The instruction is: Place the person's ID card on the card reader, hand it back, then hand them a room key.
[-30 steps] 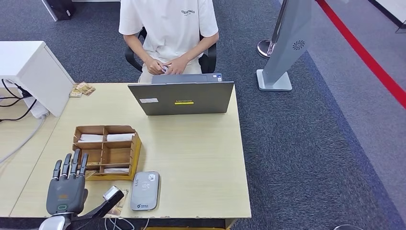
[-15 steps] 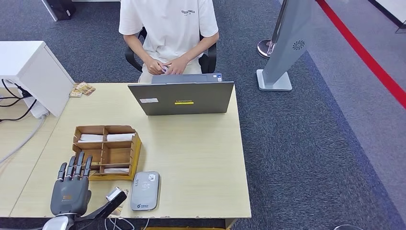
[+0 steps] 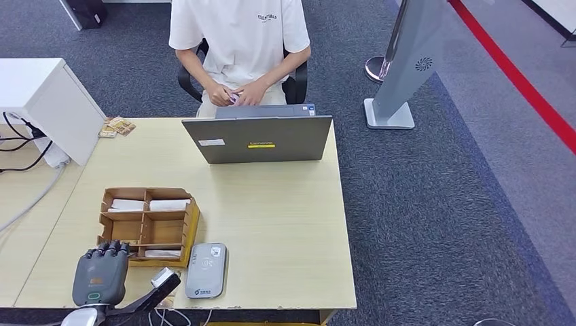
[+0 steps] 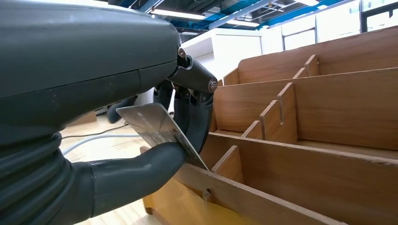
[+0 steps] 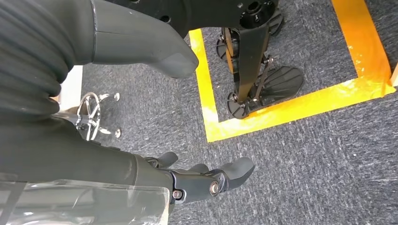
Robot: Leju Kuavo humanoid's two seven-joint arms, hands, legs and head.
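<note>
My left hand is at the table's near left corner, with its fingers curled down over the front row of the wooden card box. In the left wrist view, my left hand pinches a pale key card between the thumb and the fingers, with the card's lower corner at the near wall of the box. The grey card reader lies just right of the box. The seated person holds a small item in both hands behind the laptop. My right hand hangs over carpet, with its fingers apart and holding nothing.
An open grey laptop stands at the table's far edge. White cards lie in the box's far compartments. A white cabinet and cables are at the left. A grey stand rises on the carpet to the right.
My left hand has dropped toward the table's near edge and its fingers have curled down into the box's front row. The wooden box has slid slightly toward me.
</note>
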